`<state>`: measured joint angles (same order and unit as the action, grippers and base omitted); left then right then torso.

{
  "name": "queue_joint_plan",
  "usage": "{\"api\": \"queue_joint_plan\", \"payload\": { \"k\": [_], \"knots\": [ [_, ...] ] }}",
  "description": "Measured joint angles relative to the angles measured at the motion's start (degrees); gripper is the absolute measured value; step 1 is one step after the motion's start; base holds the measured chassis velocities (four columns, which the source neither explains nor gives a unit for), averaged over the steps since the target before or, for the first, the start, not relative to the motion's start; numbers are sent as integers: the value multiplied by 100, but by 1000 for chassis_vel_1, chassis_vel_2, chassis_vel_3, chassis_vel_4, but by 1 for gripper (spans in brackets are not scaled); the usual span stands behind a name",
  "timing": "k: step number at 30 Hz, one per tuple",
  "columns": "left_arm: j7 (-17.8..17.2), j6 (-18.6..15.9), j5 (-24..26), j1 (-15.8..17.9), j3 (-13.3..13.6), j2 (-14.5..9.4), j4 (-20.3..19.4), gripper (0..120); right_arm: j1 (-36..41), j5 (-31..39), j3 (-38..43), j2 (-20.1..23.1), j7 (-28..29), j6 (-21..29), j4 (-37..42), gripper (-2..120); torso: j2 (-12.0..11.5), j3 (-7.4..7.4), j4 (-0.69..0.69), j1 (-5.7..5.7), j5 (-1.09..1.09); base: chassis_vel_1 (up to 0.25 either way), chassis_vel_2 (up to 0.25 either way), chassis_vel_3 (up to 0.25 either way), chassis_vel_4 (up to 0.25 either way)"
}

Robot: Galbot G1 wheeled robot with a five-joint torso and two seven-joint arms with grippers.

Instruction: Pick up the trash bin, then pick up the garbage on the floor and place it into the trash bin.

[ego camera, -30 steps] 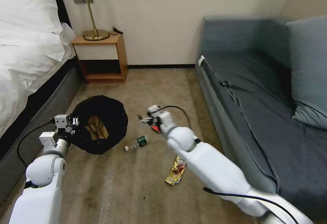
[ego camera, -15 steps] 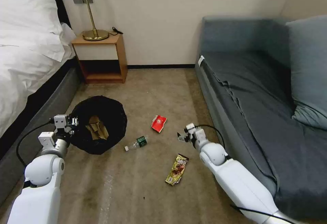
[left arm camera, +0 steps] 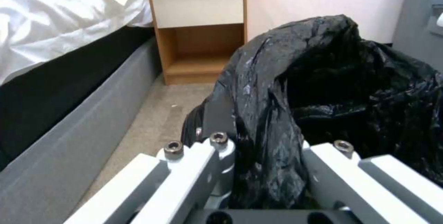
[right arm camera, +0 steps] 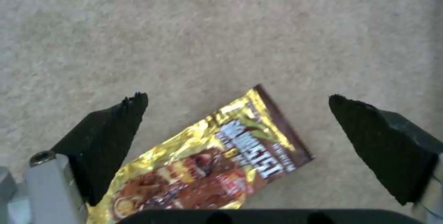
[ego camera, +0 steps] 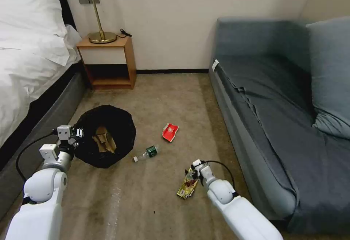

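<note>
The trash bin (ego camera: 116, 123), wrapped in a crinkled black bag (left arm camera: 323, 89), hangs at the left with my left gripper (ego camera: 76, 133) shut on its near rim. A crumpled tan paper bag (ego camera: 103, 139) lies inside it. On the carpet lie a red-and-white packet (ego camera: 170, 132), a clear bottle with a green label (ego camera: 147, 152) and a yellow-brown snack wrapper (ego camera: 187, 186). My right gripper (ego camera: 192, 172) hovers open just above the wrapper (right arm camera: 217, 168), its black fingertips (right arm camera: 115, 127) spread to either side of the wrapper's upper end.
A bed (ego camera: 29, 68) runs along the left, a wooden nightstand (ego camera: 109, 63) with a brass lamp (ego camera: 95, 10) stands at the back, and a grey sofa (ego camera: 284, 105) lines the right. Open carpet (ego camera: 120, 203) stretches in front.
My right arm has drawn back from the red-and-white packet and come down toward me, ending over the snack wrapper. The left arm and bin have barely shifted.
</note>
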<state>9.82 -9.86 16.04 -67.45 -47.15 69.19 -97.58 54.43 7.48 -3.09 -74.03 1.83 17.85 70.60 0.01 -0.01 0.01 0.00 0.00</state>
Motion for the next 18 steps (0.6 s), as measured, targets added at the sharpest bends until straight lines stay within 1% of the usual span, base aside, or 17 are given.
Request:
{"api": "queue_joint_plan", "payload": {
  "k": [8,18],
  "knots": [
    [38,16,34,-8,0,-14,8,5,63,-74,46,-115,-5,-33,-146,100,0,0,0,0,0,0,0,0,0],
    [108,73,87,-16,13,-35,76,5,311,-402,239,-275,-84,-293,-453,100,0,0,-1,0,0,0,0,0,0]
  ]
}}
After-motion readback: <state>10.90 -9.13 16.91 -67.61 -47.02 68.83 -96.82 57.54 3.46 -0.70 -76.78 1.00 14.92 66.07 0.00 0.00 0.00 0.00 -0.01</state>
